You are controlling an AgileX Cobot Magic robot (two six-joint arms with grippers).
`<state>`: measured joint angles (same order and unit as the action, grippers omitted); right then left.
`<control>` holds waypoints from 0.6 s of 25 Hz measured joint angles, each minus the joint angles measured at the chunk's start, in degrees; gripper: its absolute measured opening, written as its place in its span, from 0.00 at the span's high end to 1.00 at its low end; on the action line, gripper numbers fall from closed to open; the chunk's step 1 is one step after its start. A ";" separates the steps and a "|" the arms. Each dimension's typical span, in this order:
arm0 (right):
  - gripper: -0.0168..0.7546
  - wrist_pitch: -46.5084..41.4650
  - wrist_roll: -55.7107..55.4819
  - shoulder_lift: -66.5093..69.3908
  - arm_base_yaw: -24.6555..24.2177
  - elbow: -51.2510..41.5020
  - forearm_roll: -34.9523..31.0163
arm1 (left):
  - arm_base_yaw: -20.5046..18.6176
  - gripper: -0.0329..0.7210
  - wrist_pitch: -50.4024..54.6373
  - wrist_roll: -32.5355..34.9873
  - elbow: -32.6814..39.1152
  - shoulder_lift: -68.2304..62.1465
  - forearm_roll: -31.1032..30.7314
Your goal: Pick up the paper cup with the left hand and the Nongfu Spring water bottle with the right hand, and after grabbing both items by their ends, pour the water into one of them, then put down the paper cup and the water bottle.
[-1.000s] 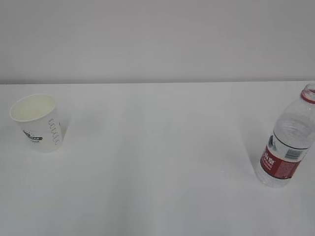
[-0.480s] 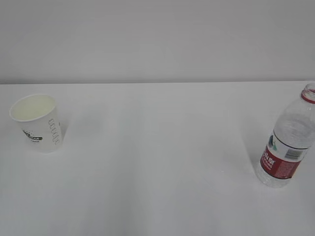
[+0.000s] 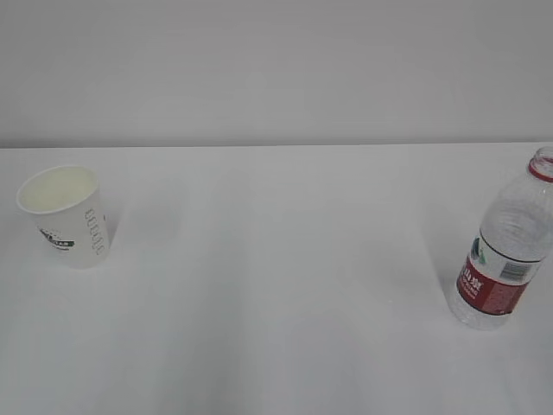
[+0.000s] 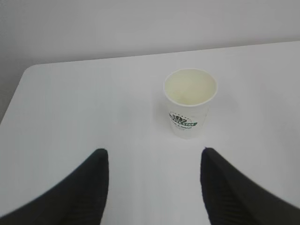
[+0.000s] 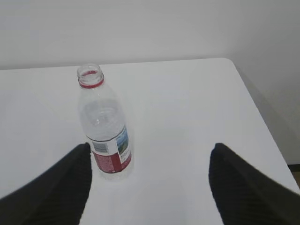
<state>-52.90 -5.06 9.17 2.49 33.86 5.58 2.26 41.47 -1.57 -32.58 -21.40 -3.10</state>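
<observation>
The small white tapered paper cup [image 3: 66, 216] with a cream inside and a dark green logo stood upright on the white table [image 3: 276, 285], far to the left. Well apart from this cup, on the right side of the table, stood the clear ribbed plastic Nongfu Spring water bottle [image 3: 507, 246] with a red label and a red neck ring; its mouth was open, with no cap on it.

The left hand [image 4: 152, 185] had its fingers spread wide, and the cup stood ahead of them, slightly right of the middle of the gap, not touched. The right hand [image 5: 147, 183] also had its fingers spread, empty; the bottle stood just beside the left finger [image 5: 56, 187], not in the centre.

The risks, as I judge them: the right hand was badly centred, so a straight advance could make the finger strike the bottle and tip it, and an uncapped bottle would spill at once. The cup is light and thin; a hard squeeze could crush it, and an off-centre closing could push it over. Whether the bottle held much water I could not tell.

Nothing else stood near the cup, and nothing blocked the way between each hand and its object. Behind the cup was only a plain pale wall [image 3: 276, 69].
</observation>
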 joint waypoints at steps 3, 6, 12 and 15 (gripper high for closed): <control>0.22 4.64 0.00 3.67 0.00 0.00 -0.65 | 0.00 0.35 -2.95 0.00 0.00 -2.28 -0.52; 0.22 9.48 0.00 7.96 0.00 0.00 -1.27 | 0.00 0.36 -5.55 0.00 0.00 -3.36 -1.51; 0.22 19.69 0.00 15.50 0.00 0.00 -1.50 | 0.00 0.36 -13.59 0.00 2.59 -5.54 -1.86; 0.22 24.82 0.00 18.23 0.00 0.00 -1.14 | 0.00 0.36 -19.47 0.00 4.66 -7.05 -1.88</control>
<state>-28.08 -5.06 27.40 2.49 33.86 4.43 2.26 22.00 -1.57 -27.92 -28.45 -4.98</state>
